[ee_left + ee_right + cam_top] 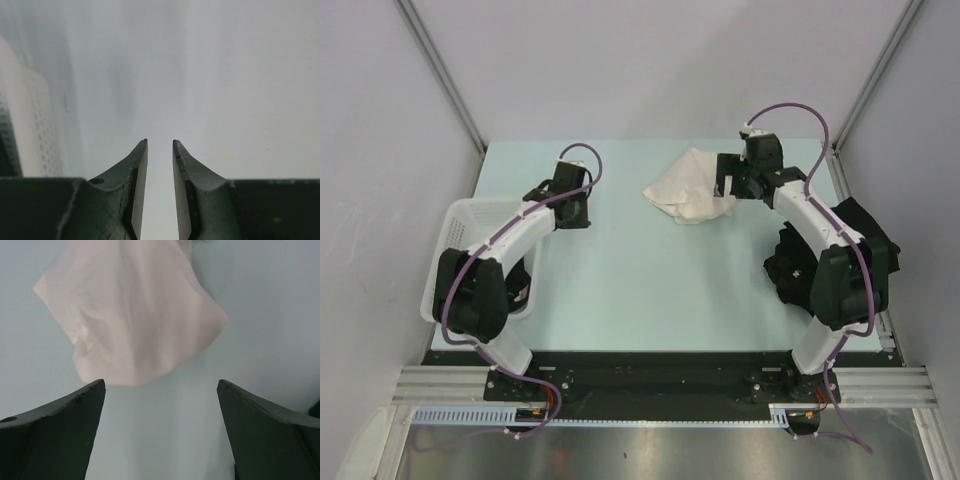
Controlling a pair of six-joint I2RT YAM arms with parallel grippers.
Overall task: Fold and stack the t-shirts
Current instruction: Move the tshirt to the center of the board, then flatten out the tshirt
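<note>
My right gripper (pixel 726 186) (pixel 160 386) is spread wide and empty, its tips just short of the crumpled cream t-shirt (pixel 690 188) (pixel 132 315), which lies at 1 o'clock on the surface (pixel 640 280), near the far edge. My left gripper (pixel 576 212) (pixel 160 146) is parted by a narrow gap, gripping nothing, over bare surface beside the white basket (pixel 460 222) (pixel 32 125) at the 9 o'clock edge. The black t-shirts (pixel 788 268) are heaped at the 3 o'clock edge. The middle lies open.
</note>
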